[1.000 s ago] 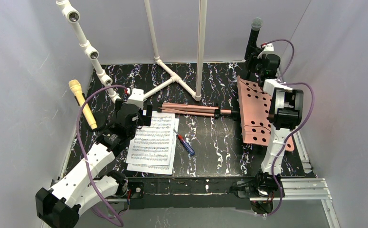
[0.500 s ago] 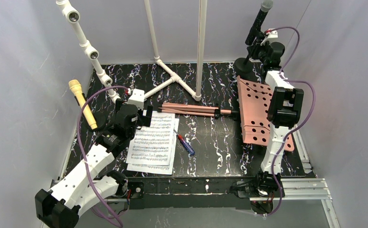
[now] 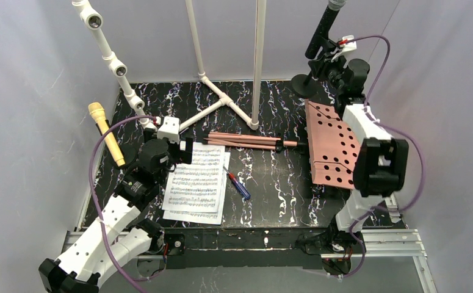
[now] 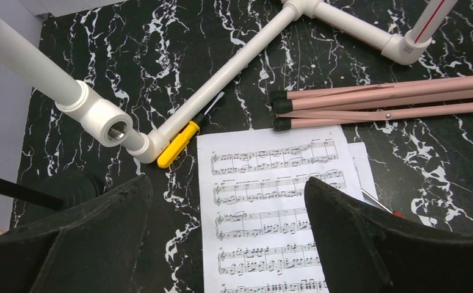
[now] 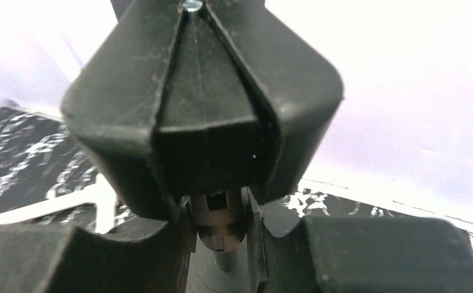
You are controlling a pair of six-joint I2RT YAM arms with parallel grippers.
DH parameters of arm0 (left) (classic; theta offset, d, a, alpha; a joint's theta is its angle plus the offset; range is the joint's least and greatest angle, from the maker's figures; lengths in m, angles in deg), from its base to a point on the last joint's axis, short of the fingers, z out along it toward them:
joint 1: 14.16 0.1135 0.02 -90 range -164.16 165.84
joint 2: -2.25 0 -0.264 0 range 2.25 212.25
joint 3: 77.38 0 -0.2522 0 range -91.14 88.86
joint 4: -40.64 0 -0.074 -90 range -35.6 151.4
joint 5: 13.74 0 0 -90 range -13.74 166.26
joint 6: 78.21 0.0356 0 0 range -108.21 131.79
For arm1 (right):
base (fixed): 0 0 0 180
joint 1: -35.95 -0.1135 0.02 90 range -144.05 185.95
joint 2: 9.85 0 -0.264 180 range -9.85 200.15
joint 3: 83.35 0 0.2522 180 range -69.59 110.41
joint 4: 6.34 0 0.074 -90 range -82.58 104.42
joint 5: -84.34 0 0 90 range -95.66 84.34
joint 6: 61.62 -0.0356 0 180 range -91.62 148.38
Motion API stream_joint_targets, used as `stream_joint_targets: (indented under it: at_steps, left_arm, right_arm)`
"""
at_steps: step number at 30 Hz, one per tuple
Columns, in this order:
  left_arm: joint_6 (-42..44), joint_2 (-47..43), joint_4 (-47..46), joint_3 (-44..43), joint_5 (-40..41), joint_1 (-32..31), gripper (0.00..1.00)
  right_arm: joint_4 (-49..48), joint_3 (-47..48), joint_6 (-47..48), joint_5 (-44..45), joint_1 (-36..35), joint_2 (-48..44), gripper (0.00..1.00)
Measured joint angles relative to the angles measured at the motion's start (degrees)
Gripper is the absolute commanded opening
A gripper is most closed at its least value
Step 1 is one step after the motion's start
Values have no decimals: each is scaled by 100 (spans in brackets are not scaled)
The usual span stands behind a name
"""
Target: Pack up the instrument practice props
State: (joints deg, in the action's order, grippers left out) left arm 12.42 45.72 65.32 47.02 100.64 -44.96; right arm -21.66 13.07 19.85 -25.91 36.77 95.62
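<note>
Microphone (image 3: 322, 27) and mic pole (image 3: 304, 85) have risen, tilted, clenched in right tool (image 3: 326, 58); left tool (image 4: 226, 186) gapes.

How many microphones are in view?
2. The yellow microphone is at the table's left edge; the black grey-headed microphone stands far right on the mic pole that the right claw grips.
</note>
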Motion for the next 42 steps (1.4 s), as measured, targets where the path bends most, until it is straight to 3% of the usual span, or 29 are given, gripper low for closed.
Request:
stream_joint_targets:
  at_steps: [14,23,32,42]
  left_arm:
    - [-341,-457,63,11,-774,7,98]
    - [-560,-678,177,11,-1217,13,98]
    - [-640,-498,304,-44,-1246,13,98]
    - [-415,-796,238,-42,-1888,26,98]
  right_arm:
    - [267,-3770,313,164,-1386,-4520,1]
    - [885,-5670,-15,131,-2096,-6413,1]
    - [925,-6194,-205,24,-2680,-6540,1]
    - [105,-6706,-61,494,-3303,-5545,1]
